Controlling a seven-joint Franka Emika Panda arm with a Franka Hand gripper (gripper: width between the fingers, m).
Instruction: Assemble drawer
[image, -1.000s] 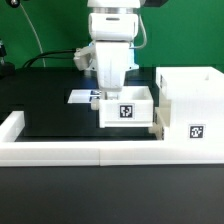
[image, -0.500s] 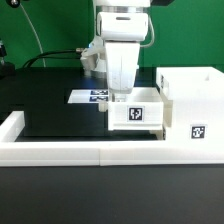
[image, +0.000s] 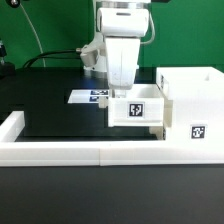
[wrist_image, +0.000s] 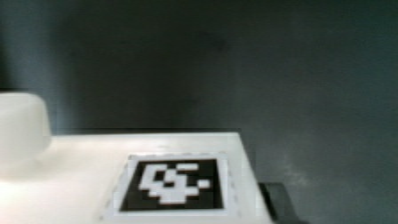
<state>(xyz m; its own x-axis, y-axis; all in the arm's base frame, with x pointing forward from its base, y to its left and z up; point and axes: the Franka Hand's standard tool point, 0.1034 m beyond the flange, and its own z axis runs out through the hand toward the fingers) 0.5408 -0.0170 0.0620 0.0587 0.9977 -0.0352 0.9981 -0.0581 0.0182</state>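
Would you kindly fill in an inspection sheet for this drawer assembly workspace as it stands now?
Surface: black table top, bounded by a low white border wall.
Job's things: small tray against the large box case; both tagged.
Clutter: nothing seen; the marker board lies flat behind.
Grippers: gripper low at the tray's back wall; fingers closed on it.
Cables: dark cable behind the arm.
Surroundings: green backdrop, dark item at the exterior view's left edge.

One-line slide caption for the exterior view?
Gripper lowered into a tagged white tray beside the large white case, by the border wall.
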